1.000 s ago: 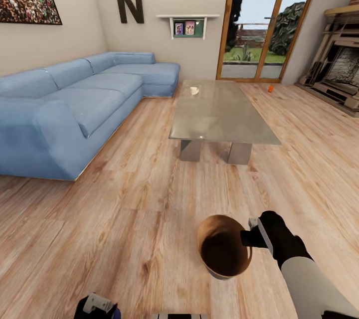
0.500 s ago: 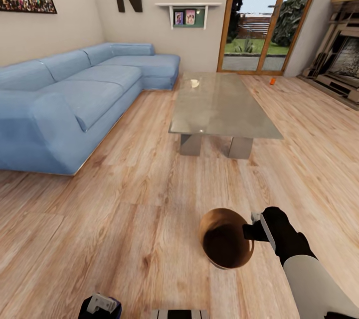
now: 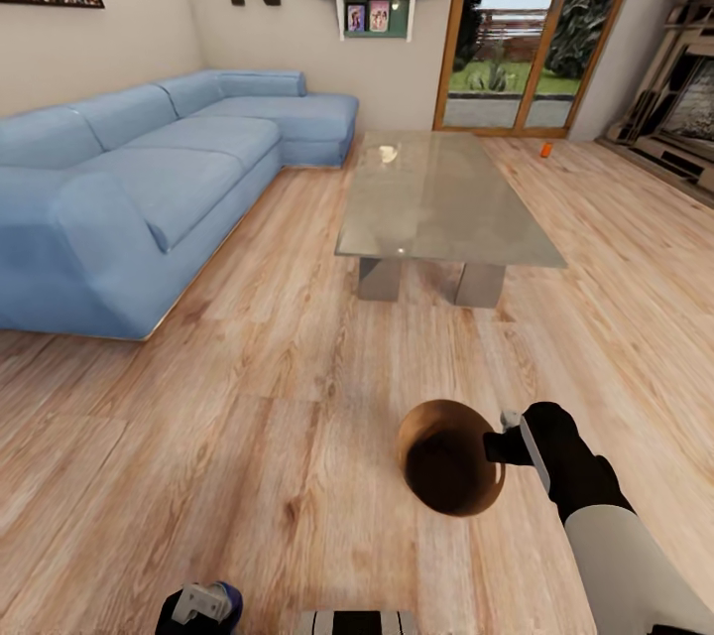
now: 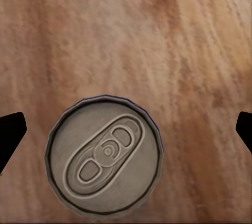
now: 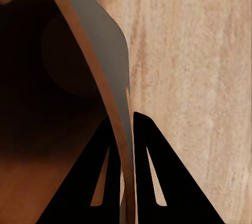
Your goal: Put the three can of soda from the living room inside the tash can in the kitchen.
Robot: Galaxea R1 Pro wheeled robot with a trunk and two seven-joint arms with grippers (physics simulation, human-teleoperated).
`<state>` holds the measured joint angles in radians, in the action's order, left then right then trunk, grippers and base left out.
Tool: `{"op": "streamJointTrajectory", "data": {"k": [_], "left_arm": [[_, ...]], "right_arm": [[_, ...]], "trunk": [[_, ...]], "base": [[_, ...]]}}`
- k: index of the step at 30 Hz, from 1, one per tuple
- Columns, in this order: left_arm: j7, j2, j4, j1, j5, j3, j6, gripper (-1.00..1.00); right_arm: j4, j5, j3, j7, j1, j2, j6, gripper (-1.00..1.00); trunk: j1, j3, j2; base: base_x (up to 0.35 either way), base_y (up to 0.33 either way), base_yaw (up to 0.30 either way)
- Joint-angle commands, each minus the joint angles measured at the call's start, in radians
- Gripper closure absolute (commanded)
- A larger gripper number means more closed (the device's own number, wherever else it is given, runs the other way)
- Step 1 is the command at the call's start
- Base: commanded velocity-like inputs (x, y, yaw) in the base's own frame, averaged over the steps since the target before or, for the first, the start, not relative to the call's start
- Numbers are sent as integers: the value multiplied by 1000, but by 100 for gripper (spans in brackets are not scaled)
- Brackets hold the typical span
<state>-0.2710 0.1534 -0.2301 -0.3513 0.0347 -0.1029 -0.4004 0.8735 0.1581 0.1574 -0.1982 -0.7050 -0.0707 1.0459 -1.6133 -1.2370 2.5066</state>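
Right gripper (image 3: pixel 499 444) pinching rim of trash can (image 3: pixel 446 469), lower centre-right of head view; one finger inside wall, one outside (image 5: pixel 149 169). Can hanging above wood floor (image 3: pixel 297 387).

Left gripper (image 3: pixel 201 603) at bottom left edge, showing blue beside it. Left wrist view: soda can (image 4: pixel 103 156) pale top between dark fingertips; contact with them unclear.

Orange soda can (image 3: pixel 545 149) sitting on floor, upper right, near glass doors (image 3: pixel 516 20). Glass coffee table (image 3: pixel 441 203) centre; blue sofa (image 3: pixel 149 189) left.
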Motion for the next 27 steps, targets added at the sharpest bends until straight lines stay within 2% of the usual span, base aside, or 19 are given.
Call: {"op": "streamJointTrajectory", "data": {"k": [1, 15, 27], "left_arm": [[0, 0, 0, 0, 0, 0, 0, -100], [0, 0, 0, 0, -3, 4, 0, -100], [1, 1, 0, 0, -4, 6, 0, -100]], "right_arm": [[0, -25, 1, -4, -1, 0, 1, 100], [1, -25, -11, -4, 1, 3, 1, 100], [1, -25, -14, -3, 1, 2, 1, 100]], "trunk": [[0, -5, 0], [0, -22, 0], [0, -25, 0]], "base": [[0, 0, 0], [0, 0, 0], [0, 31, 0]]}}
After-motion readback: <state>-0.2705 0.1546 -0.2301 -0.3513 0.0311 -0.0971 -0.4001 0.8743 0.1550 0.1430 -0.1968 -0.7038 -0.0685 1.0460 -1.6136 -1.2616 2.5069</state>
